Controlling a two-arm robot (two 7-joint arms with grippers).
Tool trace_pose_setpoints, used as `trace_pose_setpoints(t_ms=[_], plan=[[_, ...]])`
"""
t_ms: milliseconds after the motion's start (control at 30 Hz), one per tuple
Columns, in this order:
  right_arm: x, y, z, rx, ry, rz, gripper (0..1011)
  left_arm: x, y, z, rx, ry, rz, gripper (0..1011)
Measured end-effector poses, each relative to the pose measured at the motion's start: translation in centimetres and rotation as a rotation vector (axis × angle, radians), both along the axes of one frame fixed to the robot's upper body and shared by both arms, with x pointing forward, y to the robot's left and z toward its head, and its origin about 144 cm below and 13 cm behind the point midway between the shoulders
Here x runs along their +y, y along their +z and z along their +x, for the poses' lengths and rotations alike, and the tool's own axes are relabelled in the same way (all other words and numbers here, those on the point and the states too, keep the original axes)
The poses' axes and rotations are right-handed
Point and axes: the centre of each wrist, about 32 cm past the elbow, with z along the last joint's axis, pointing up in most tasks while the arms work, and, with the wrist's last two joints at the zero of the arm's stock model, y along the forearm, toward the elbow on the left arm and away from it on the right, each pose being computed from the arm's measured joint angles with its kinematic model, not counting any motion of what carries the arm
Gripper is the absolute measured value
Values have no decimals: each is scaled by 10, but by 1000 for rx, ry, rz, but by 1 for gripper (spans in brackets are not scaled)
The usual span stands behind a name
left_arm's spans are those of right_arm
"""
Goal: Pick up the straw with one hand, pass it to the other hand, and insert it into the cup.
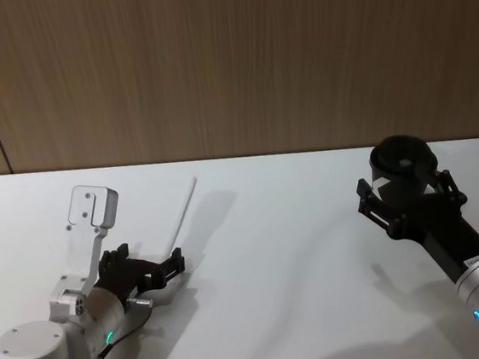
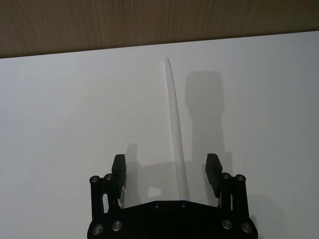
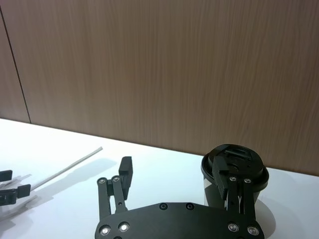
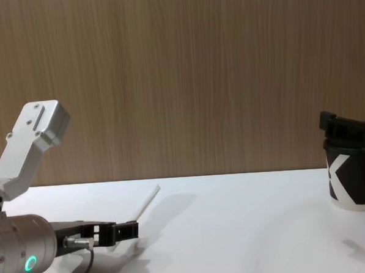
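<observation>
table [image 1: 298, 250]: white, matt, smooth | wall [image 1: 227, 61]: wood grain | straw [image 2: 175, 124]: smooth white | cup [image 4: 355, 167]: matt black paper

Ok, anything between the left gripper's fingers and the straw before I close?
Nothing visible. The straw lies on the table between the left gripper's open fingers, with a gap on each side. The right gripper is open at the cup.
</observation>
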Motion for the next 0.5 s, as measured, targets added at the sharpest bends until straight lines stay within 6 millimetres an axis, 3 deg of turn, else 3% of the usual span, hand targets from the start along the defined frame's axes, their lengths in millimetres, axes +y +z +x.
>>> trace_pose_setpoints(t_ms=[500], plan=[[0, 0, 0, 0, 0, 0, 1001, -1, 0, 1, 14, -11, 3, 1003]])
